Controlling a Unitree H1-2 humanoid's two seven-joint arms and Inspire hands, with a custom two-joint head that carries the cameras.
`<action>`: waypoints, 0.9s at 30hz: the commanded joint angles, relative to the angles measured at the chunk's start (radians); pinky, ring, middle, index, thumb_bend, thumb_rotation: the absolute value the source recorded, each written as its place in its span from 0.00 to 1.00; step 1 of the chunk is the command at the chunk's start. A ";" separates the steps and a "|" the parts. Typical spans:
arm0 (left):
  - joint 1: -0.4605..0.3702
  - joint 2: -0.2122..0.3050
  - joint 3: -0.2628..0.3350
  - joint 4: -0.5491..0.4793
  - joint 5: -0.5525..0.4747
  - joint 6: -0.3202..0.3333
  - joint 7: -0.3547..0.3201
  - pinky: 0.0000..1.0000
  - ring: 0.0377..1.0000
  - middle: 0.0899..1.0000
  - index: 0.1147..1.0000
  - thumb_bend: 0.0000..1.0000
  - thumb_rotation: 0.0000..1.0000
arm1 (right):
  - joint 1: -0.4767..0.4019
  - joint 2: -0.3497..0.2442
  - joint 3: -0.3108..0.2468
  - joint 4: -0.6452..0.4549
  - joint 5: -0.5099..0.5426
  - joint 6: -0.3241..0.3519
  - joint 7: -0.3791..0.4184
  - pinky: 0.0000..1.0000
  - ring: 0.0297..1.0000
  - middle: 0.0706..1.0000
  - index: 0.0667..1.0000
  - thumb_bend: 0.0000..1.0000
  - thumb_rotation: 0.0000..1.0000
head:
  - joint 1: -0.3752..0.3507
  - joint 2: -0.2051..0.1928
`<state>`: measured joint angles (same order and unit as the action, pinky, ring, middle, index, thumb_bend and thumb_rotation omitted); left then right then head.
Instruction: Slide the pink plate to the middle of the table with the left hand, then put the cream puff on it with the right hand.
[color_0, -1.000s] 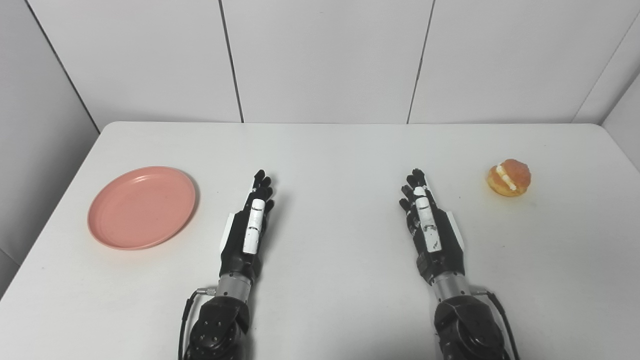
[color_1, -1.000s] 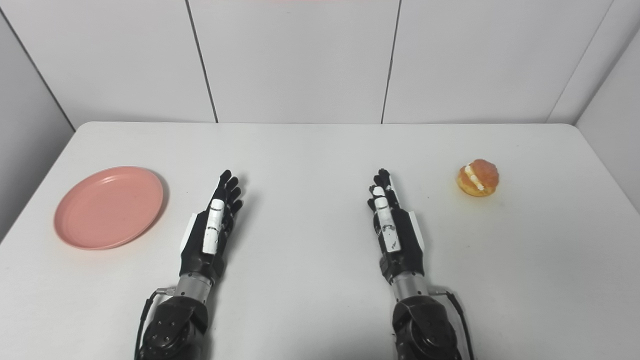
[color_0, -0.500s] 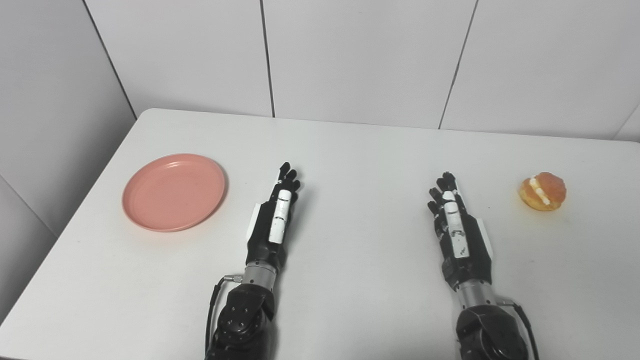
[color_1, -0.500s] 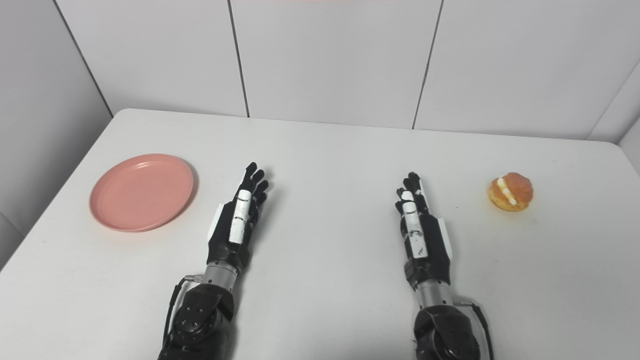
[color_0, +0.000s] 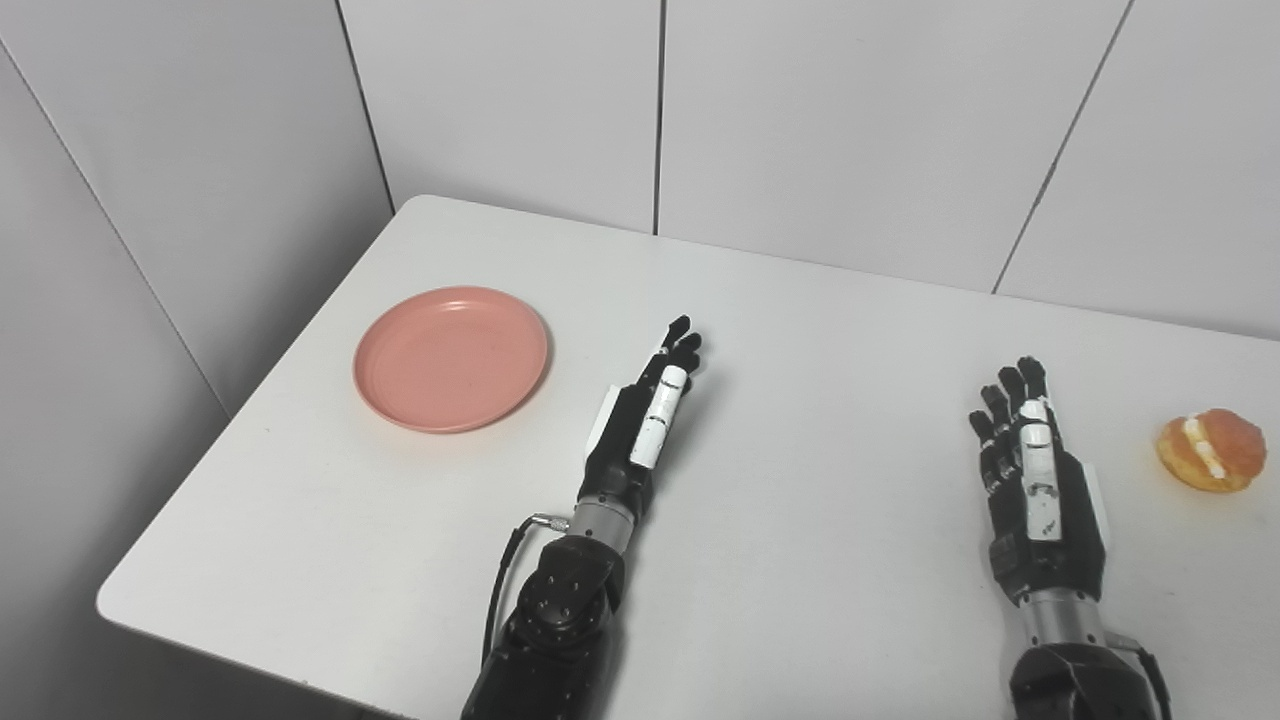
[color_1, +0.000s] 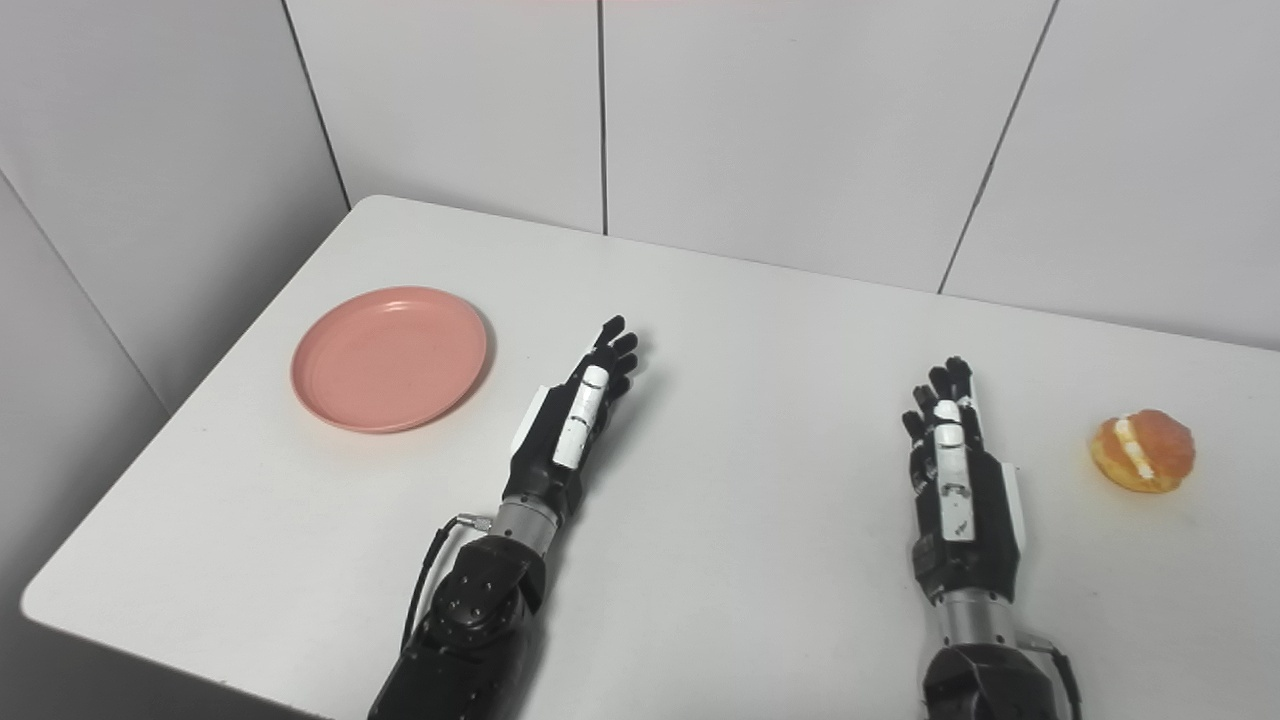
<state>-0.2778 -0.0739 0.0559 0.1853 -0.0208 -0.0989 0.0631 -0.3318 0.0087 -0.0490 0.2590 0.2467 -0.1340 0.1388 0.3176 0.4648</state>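
The head cameras have panned left since a second ago – the things themselves have not moved, so no step has begun. One pink plate (color_0: 451, 358) lies at the table's (color_0: 800, 330) left; one cream puff (color_0: 1211, 449) sits at the far right. Left hand (color_0: 650, 415) and right hand (color_0: 1030, 465) rest flat, fingers extended, holding nothing.

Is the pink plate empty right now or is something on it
Empty. The pink plate shows only its bare inside, and the cream puff sits far off on the table's right side.
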 joint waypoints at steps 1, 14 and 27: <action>-0.044 0.014 0.017 -0.035 -0.020 -0.034 0.011 0.91 0.88 0.87 0.86 0.71 1.00 | 0.043 -0.006 -0.007 0.040 0.000 -0.054 0.018 1.00 1.00 1.00 1.00 0.59 0.82 | 0.001 0.001; -0.098 0.081 0.132 -0.148 -0.033 0.016 0.079 0.74 0.73 0.73 0.72 0.74 1.00 | 0.044 0.010 -0.005 0.035 -0.035 -0.053 -0.016 1.00 1.00 1.00 0.99 0.64 0.79 | -0.018 0.004; -0.155 0.170 0.254 -0.086 -0.059 -0.042 0.142 0.73 0.70 0.68 0.67 0.70 1.00 | 0.037 0.006 -0.007 0.060 -0.010 -0.066 0.003 1.00 1.00 1.00 0.99 0.64 0.78 | -0.011 0.000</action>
<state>-0.3861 0.0717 0.3008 0.1056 -0.0712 -0.0960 0.1933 -0.3368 0.0121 -0.0492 0.2701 0.2238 -0.1681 0.1242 0.3068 0.4648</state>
